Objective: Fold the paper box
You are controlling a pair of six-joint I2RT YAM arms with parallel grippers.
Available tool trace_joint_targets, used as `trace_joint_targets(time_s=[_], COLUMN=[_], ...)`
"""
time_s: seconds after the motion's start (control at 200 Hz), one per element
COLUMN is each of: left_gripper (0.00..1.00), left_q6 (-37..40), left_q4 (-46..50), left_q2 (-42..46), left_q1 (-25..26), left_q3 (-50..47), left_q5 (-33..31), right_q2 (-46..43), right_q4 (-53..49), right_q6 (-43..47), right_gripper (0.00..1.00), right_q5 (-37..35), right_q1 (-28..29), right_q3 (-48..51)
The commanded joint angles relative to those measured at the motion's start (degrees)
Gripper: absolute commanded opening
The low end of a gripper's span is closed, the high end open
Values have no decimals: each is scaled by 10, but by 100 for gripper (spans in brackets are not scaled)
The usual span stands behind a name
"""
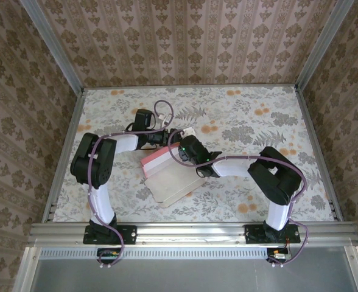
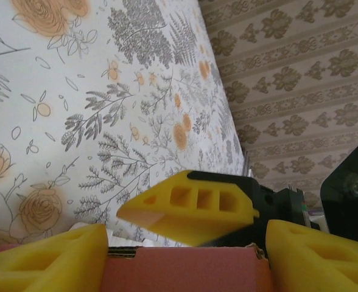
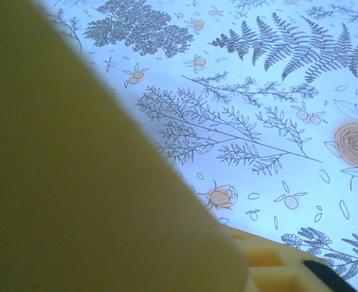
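The paper box (image 1: 167, 176) lies mid-table: a raised salmon-pink panel (image 1: 159, 160) at its far end, with an off-white sheet (image 1: 174, 186) spreading toward me. My left gripper (image 1: 168, 137) reaches in from behind the pink panel. In the left wrist view that pink card (image 2: 185, 271) spans the gap between my two yellow fingers (image 2: 51, 258), but my left gripper (image 2: 185, 263) is still part open, not shut on it. My right gripper (image 1: 188, 150) sits at the panel's right end. One of its yellow fingers (image 2: 191, 207) hovers just over the pink edge. A blurred yellow shape (image 3: 75, 182) blocks the right wrist view.
The floral tablecloth (image 1: 246, 115) covers the table, with patterned walls (image 1: 185, 36) on three sides and a metal rail (image 1: 191, 230) along the near edge. Both arms bend inward over the centre, close together. Bare cloth lies at the far right and far left.
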State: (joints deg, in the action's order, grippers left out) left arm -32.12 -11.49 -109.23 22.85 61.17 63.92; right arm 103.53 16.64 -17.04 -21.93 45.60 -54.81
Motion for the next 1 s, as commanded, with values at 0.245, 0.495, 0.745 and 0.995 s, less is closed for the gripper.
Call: trace_joint_targets(time_s=[0.245, 0.495, 0.745, 0.995], left_gripper=[72, 75, 75, 75], left_q6=[125, 225, 314, 367], left_q4=[204, 366, 533, 630], left_q2=[46, 78, 102, 49], left_q1=[-21, -16, 44, 117], left_q3=[93, 147, 210, 299], left_q5=[-53, -159, -316, -428], right_q2=[-107, -232, -408, -569], right_q4=[10, -19, -118, -244], right_q6=[-2, -45, -102, -140], right_gripper=[47, 61, 89, 100], right_q5=[113, 175, 186, 191], right_q1=[-5, -9, -18, -40], right_q3=[86, 171, 235, 261])
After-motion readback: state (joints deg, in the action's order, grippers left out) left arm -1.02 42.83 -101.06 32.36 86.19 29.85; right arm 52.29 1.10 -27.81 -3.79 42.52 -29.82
